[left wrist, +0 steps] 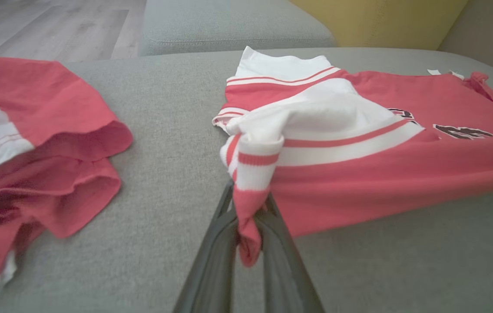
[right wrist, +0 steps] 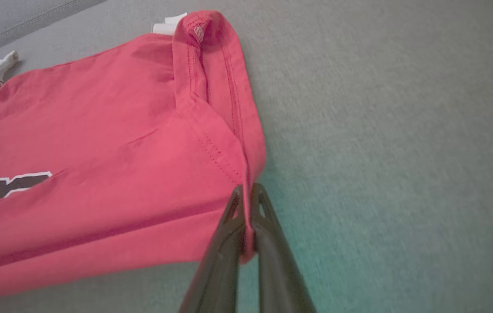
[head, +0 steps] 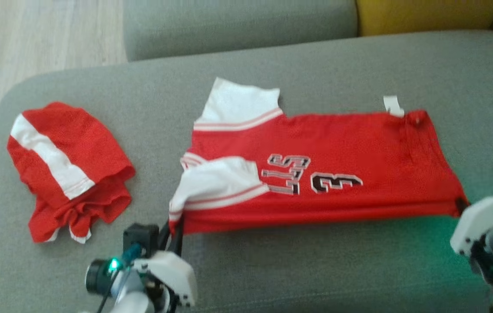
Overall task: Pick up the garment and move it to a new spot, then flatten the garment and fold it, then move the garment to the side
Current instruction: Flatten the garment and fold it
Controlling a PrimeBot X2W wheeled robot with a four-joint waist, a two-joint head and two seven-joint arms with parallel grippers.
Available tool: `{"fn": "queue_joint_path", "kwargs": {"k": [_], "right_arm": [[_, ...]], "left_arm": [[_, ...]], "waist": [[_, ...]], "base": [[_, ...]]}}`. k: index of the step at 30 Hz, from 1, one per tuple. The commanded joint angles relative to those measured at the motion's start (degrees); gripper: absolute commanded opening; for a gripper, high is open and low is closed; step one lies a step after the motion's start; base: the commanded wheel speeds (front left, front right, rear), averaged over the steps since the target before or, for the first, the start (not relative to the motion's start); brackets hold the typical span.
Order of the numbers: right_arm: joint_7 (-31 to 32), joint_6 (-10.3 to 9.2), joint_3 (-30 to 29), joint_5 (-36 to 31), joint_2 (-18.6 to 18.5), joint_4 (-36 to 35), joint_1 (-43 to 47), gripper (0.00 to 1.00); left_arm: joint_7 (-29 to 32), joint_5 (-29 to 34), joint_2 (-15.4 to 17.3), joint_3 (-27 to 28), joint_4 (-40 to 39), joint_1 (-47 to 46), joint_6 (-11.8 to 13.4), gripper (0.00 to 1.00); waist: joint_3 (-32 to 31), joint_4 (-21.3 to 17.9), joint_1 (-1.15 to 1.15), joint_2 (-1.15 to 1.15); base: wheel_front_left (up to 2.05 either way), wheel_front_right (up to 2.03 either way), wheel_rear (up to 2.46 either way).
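- Head view: the jersey (head: 324,174), red with white sleeves and a black number, lies across a grey seat (head: 272,269) with its near side and near sleeve folded over its front, sleeves to the robot's left and hem to its right.
- A heap (head: 66,165) of red cloth with a white stripe sits well apart from the jersey, off its sleeve end.
- The left gripper (head: 177,224) is at the jersey's near sleeve corner, and the right gripper (head: 462,205) is at its near hem corner.
- Left wrist view: the left gripper (left wrist: 249,208) has its fingers pressed together on a fold of the jersey (left wrist: 381,174) below the near sleeve's striped cuff. A red tip of the fold hangs between them.
- The heap (left wrist: 42,152) lies off the jersey's sleeve side, with bare seat (left wrist: 172,130) between the two.
- Right wrist view: the right gripper (right wrist: 248,195) is pinched tight on the stitched hem corner of the jersey (right wrist: 111,165). That near edge is raised a little above the seat (right wrist: 381,152).
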Motion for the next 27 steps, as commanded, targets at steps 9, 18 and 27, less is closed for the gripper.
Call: {"fn": "queue_joint_path", "kwargs": {"k": [9, 18, 27], "right_arm": [[5.5, -0.04, -2.0, 1.4, -0.8, -13.3, 6.5, 0.00], [-1.3, -0.04, -1.4, 0.9, 0.9, -20.6, 4.4, 1.00], [-9.8, -0.04, 2.8, -0.1, 0.9, -21.5, -2.2, 1.00]], "left_arm": [[4.5, -0.8, 3.2, 0.3, -6.7, 2.3, 1.5, 0.00], [1.2, -0.3, 3.0, 2.2, -9.1, -1.3, 2.8, 1.00], [-0.8, 0.9, 1.7, 2.7, -6.7, -12.5, 0.9, 1.00]], "waist": [[-1.1, -0.6, 0.00, 0.00], [1.6, -1.7, 0.00, 0.00], [7.2, -3.6, 0.00, 0.00]], "base": [[0.00, 0.00, 0.00], [0.00, 0.00, 0.00], [0.00, 0.00, 0.00]]}}
